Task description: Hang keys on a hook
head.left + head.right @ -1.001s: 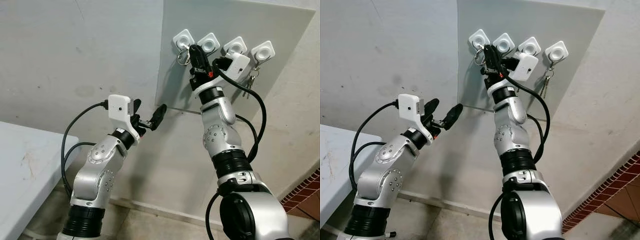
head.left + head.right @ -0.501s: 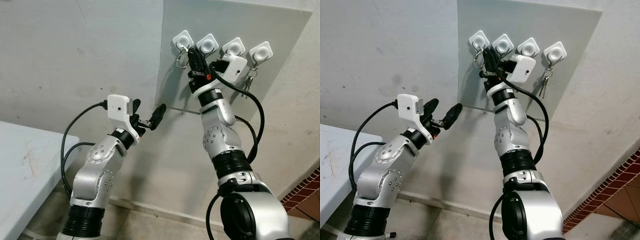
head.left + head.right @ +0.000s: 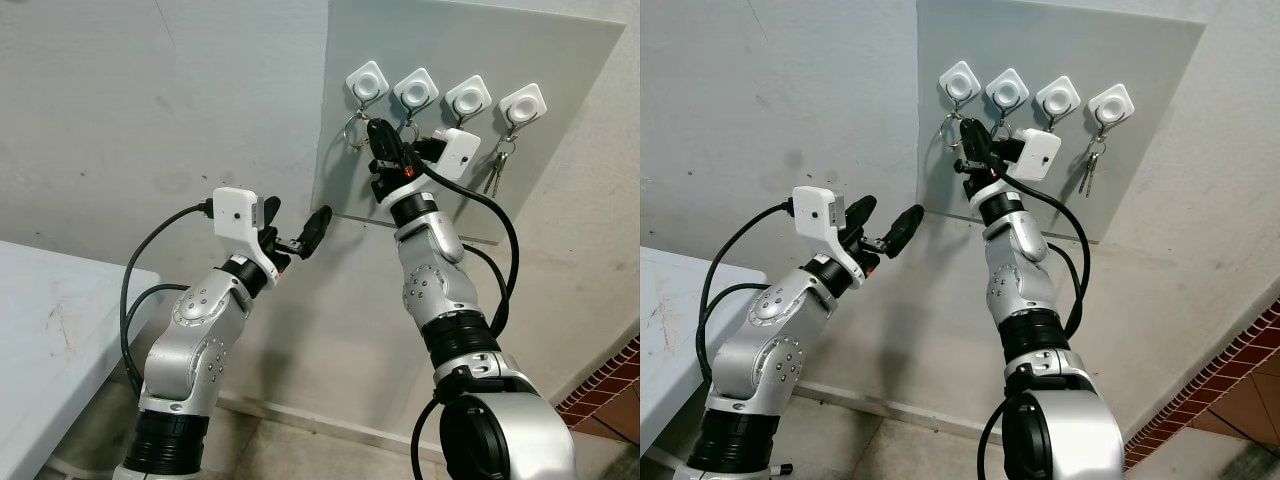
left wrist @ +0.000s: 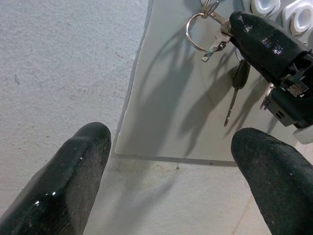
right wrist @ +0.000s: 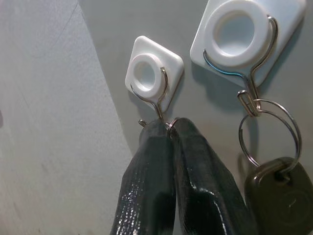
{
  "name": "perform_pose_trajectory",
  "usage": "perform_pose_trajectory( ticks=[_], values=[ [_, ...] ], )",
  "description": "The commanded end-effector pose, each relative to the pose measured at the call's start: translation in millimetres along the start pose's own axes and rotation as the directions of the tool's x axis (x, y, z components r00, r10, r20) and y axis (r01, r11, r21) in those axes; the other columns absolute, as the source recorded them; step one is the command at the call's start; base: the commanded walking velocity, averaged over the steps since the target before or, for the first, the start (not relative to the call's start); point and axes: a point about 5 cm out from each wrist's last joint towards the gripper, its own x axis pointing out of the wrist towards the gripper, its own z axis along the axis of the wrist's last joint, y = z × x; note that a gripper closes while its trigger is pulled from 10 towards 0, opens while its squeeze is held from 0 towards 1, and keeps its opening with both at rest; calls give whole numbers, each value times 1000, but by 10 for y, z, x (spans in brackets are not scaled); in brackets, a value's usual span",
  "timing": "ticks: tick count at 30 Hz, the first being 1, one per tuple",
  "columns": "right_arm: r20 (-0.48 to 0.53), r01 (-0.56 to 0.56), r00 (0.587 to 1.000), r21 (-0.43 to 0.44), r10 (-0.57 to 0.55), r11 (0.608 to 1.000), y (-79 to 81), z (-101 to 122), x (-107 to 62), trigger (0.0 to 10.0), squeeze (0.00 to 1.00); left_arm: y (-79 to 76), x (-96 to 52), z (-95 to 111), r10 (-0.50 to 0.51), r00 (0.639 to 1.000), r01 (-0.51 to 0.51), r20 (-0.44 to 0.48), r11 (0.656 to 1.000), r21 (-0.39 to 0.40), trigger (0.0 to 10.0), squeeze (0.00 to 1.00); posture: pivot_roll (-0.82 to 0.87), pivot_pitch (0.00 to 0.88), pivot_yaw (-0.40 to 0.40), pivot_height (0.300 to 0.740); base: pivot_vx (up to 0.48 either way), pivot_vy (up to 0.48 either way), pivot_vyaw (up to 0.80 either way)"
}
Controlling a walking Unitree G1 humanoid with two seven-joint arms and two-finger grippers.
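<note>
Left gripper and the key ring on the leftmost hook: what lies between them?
Nothing solid: left wrist view shows bare grey board between the open left gripper and the key ring.

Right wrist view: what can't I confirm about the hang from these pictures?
- Right wrist view: the right gripper, jaws shut on the key ring, covers where the ring meets the leftmost hook; seating unclear.
- Left wrist view: that hook is cut off by the frame edge.
- Eye views: the ring is too small to judge.
- The second hook's car key is cut off by the frame edge.
</note>
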Motion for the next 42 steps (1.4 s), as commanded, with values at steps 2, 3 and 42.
perform_pose_trajectory(
  ticks=[2,3,42],
  values=[
    [-24,7,1000,9,-7,1000,-32,-49,-30,10000,1000,-30,22,91,-4,1000,4,29,1000,4,10000,0,-18,3,-52,740,0,0,0],
    [-16,4,1000,3,-4,1000,-31,-41,-32,10000,1000,-28,22,94,-2,999,2,32,1000,4,10000,0,-18,3,-52,740,0,0,0],
    [-209,99,968,-193,-139,976,-506,-530,-1053,10000,1000,367,-242,-645,254,959,-249,-125,967,54,10000,0,-28,5,-41,740,0,0,0]
  ],
)
